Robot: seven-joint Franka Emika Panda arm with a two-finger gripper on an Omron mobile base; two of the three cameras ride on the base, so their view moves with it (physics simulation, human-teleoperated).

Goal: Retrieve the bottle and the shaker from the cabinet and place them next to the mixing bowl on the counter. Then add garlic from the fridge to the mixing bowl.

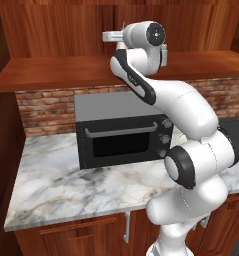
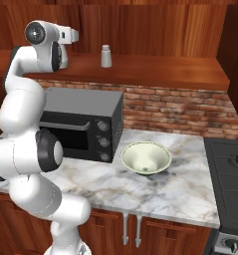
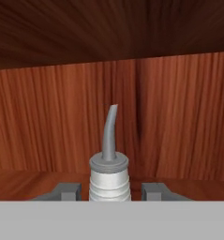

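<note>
Arm reaches up into the open cabinet [image 2: 155, 69]. In the hand view the gripper [image 3: 110, 191] is closed on the bottle [image 3: 110, 174], one finger at each side of its white neck, grey curved spout up. Shaker [image 2: 106, 56] stands on the cabinet shelf, to the right of the hand. Mixing bowl [image 2: 146, 158] on the counter [image 2: 175, 189], just right of the microwave [image 2: 85, 123].

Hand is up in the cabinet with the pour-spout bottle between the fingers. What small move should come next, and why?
Probably lift the bottle slightly and draw it out. The gripper has a finger on each side of its neck, apparently closed, while the shaker stands on the shelf and the mixing bowl waits below.
</note>
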